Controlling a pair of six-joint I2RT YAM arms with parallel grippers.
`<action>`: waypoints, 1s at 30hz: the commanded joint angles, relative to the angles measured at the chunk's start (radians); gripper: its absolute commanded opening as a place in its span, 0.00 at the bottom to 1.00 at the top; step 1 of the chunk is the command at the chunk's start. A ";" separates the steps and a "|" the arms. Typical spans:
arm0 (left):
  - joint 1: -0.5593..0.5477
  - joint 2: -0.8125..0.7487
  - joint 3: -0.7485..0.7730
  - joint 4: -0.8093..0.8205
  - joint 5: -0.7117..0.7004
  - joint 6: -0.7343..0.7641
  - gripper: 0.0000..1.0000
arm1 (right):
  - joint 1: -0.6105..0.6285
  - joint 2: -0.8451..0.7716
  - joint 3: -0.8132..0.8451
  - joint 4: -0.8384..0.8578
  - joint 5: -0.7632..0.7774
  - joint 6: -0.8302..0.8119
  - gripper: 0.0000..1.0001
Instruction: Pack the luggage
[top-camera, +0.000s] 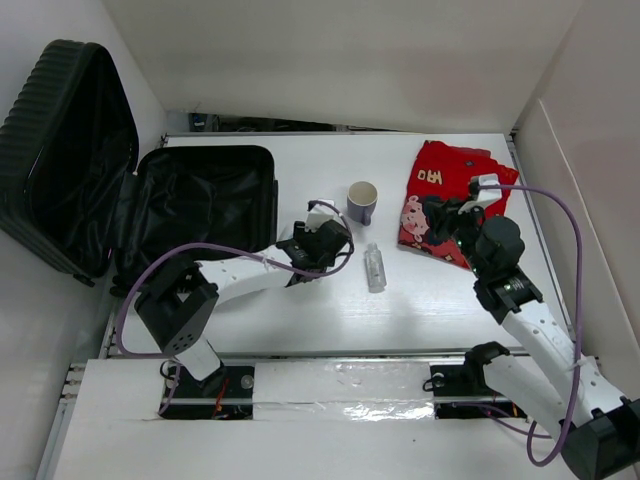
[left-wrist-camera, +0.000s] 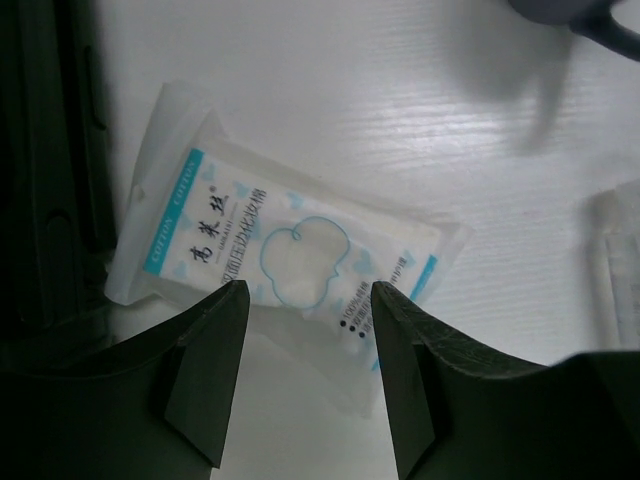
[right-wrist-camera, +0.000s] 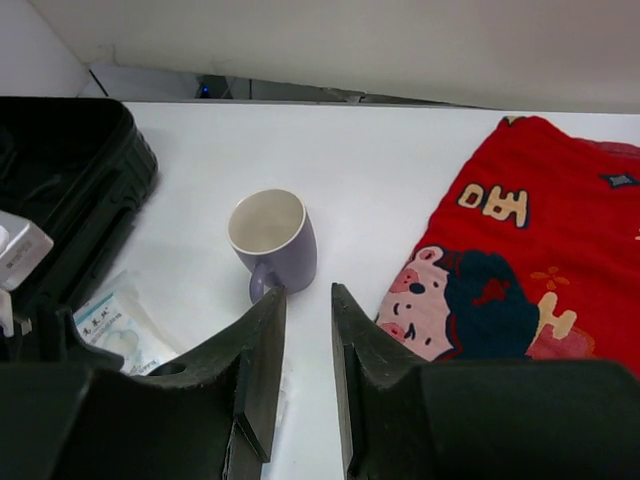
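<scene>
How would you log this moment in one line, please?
left arm: jaws open above packet | right arm: jaws slightly open, empty | suitcase: open | mug, bottle, cloth: unpacked

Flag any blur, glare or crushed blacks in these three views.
Top external: sharp and evenly lit, but the luggage lining goes near-black. Left wrist: the packet print is fairly sharp, the mug at top right is blurred, the left gripper dark. Right wrist: mug and red cloth are crisp; the right gripper is dark.
</scene>
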 joint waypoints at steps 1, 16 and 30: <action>0.041 0.007 -0.015 0.022 -0.065 -0.050 0.50 | -0.008 0.020 0.015 0.054 -0.041 -0.015 0.31; 0.110 0.180 0.059 0.184 0.073 0.005 0.53 | -0.008 0.063 0.032 0.048 -0.138 -0.027 0.31; 0.099 0.053 0.063 0.194 0.091 0.031 0.00 | -0.008 0.035 0.031 0.040 -0.110 -0.026 0.31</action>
